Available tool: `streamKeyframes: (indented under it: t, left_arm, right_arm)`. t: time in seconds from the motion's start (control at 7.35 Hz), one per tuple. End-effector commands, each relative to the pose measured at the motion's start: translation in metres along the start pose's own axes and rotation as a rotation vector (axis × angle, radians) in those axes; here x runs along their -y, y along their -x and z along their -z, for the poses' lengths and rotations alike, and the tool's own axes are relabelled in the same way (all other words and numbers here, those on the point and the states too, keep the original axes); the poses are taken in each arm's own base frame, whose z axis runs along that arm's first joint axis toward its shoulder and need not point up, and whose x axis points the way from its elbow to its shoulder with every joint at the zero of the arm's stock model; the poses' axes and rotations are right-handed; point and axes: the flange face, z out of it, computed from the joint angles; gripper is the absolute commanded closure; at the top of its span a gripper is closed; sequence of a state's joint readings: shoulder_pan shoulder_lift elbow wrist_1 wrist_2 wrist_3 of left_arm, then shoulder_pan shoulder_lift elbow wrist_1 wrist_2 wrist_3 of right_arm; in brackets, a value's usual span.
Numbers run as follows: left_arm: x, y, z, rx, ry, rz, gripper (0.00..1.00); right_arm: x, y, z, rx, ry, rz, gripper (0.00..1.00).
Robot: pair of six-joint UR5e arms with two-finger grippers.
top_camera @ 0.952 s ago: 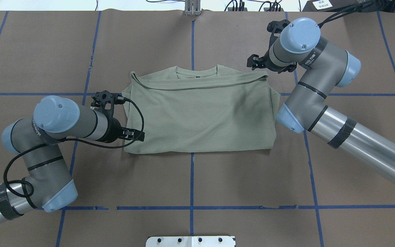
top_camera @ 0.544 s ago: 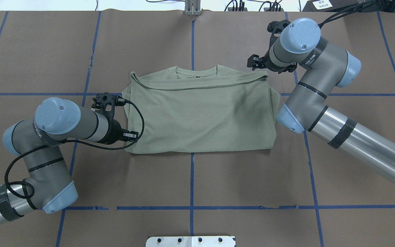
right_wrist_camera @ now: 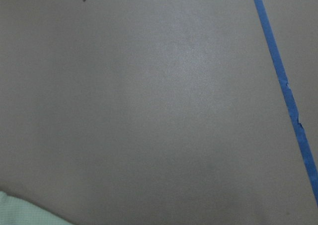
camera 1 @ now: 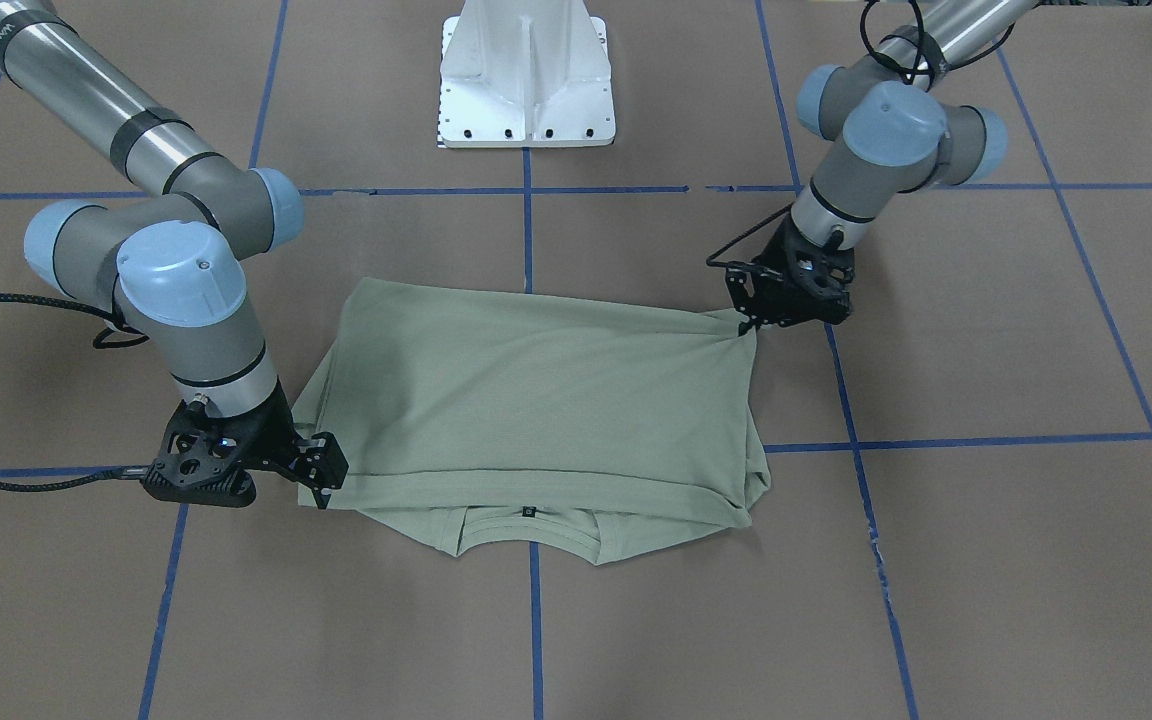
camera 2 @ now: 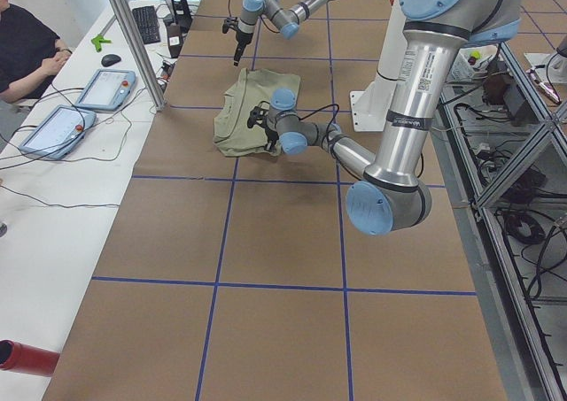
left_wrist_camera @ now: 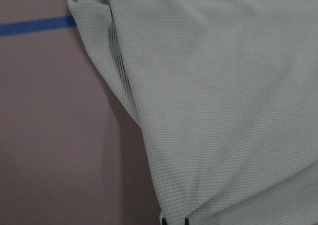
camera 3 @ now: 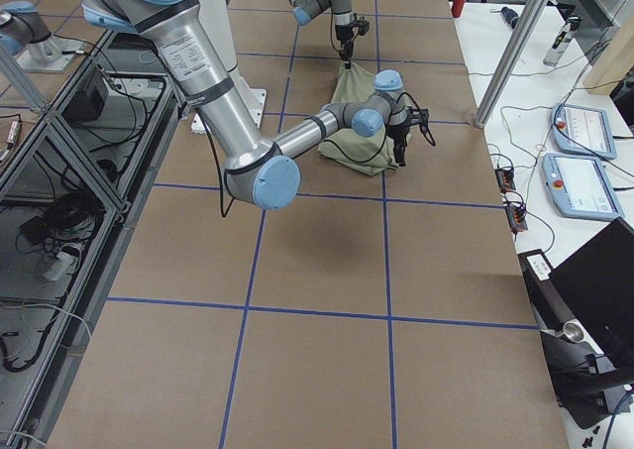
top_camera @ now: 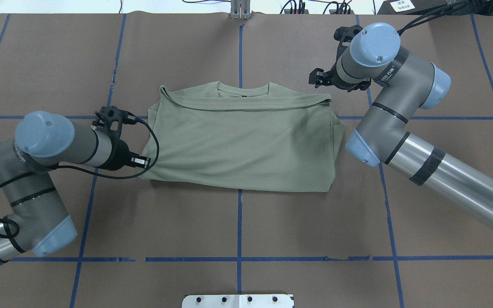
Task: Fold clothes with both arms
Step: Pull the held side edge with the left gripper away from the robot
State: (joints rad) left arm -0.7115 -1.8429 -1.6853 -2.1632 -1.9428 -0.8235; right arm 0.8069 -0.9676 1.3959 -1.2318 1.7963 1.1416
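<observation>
The pale sage-green shirt (top_camera: 242, 137) lies folded in a rectangle on the brown table, its collar and dark neck tag at the far edge; it also shows in the front view (camera 1: 536, 400). My left gripper (top_camera: 145, 164) is shut on the shirt's near-left corner, and the fabric is stretched toward it. In the left wrist view the fingertips (left_wrist_camera: 174, 220) pinch the knit cloth (left_wrist_camera: 223, 86). My right gripper (top_camera: 316, 79) looks open, just beyond the shirt's far-right corner and not holding it; in the front view (camera 1: 324, 480) it is by the corner at the collar edge. The right wrist view shows bare table.
The white pedestal base (camera 1: 526, 75) stands at the robot's side of the table. Blue tape lines (top_camera: 239, 222) grid the brown surface. A metal bracket (top_camera: 240, 10) sits at the far edge. An operator (camera 2: 27, 47) and tablets are beyond the far side.
My left gripper closed on the shirt's near-left corner and moved left, dragging that corner and shifting the shirt slightly left. The right arm has stayed put.
</observation>
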Motion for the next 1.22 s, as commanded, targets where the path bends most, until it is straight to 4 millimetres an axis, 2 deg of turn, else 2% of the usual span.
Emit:
streamKeyframes:
  t: [0.0,0.14,0.27,0.41,0.54,0.68,0.82,0.95,1.09]
  left_arm:
    - [0.058,0.106,0.007,0.122,-0.02,-0.085,1.0]
    - [0.101,0.129,0.0,0.163,-0.03,-0.091,1.0]
    - [0.144,0.136,-0.011,0.189,-0.032,-0.081,1.0]
    - [0.176,0.137,-0.02,0.207,-0.027,-0.075,1.0]
    - [0.202,0.134,-0.03,0.222,-0.02,-0.07,1.0]
    - [0.216,0.142,-0.037,0.243,-0.005,-0.097,1.0]
    - [0.226,0.144,-0.026,0.24,-0.024,-0.099,1.0]
    - [0.228,0.133,-0.01,0.218,-0.062,-0.114,0.01]
    - [0.221,0.122,0.005,0.174,-0.079,-0.125,0.0]
  right_arm:
    - [-0.001,0.0,0.0,0.0,0.001,0.0,0.0]
    - [-0.001,0.0,0.0,0.0,0.001,0.001,0.0]
    - [-0.002,0.002,0.0,0.002,0.002,0.003,0.0]
    - [-0.001,0.003,0.001,0.004,0.0,0.002,0.0]
    - [-0.001,0.005,0.002,0.007,-0.001,0.003,0.0]
    - [-0.001,0.008,0.003,0.01,-0.001,0.004,0.0]
    - [-0.002,0.013,0.005,0.016,-0.001,0.006,0.0]
    - [0.002,0.031,0.013,0.036,-0.01,0.007,0.0]
    - [0.008,0.057,0.026,0.064,-0.019,0.008,0.0]
